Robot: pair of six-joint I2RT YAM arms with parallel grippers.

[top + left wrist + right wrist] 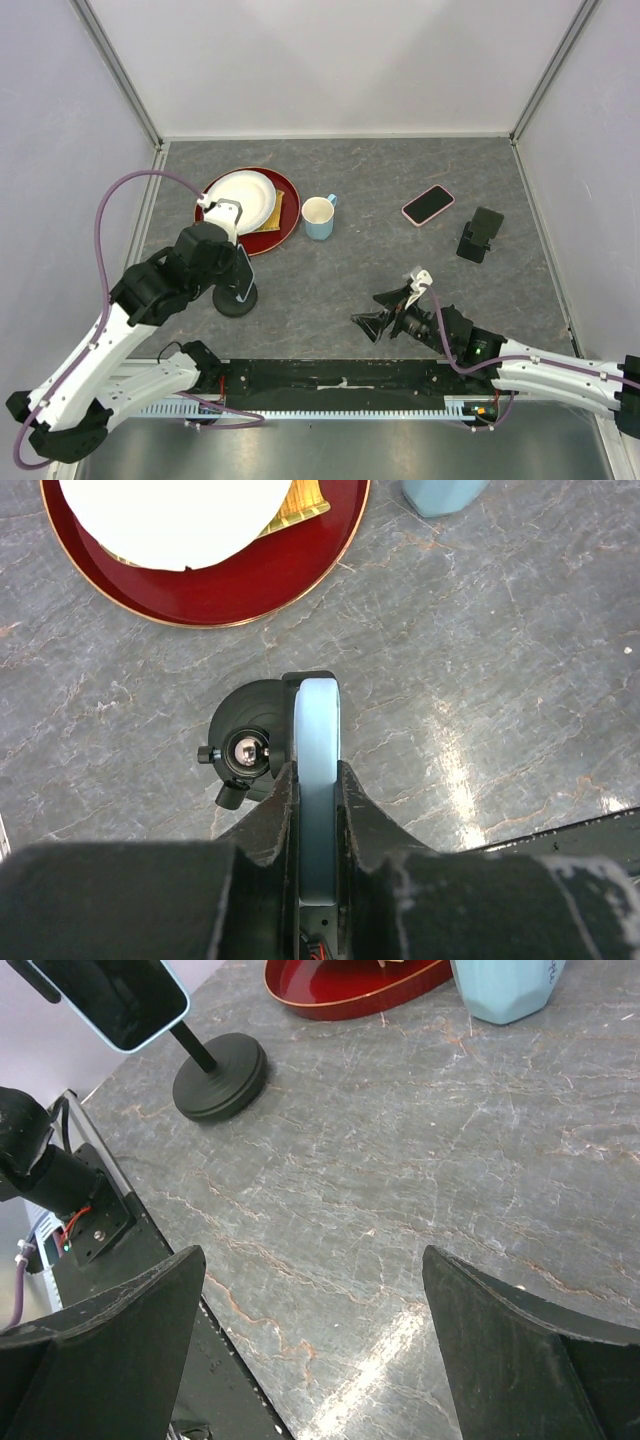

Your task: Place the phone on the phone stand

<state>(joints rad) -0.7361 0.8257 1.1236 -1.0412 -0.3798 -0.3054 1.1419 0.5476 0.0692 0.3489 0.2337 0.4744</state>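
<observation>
left gripper pinching the blue phone by its faces, long axis near upright; phone stand just beside it, base underneath; phone looks up against the cradle, seating unclear; left arm folded over it; right gripper spread wide, well apart

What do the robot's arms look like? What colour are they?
The left arm and right arm are white with black joints. A purple cable loops along each. The left pincer and right pincer have black, wedge-shaped fingers.
</observation>
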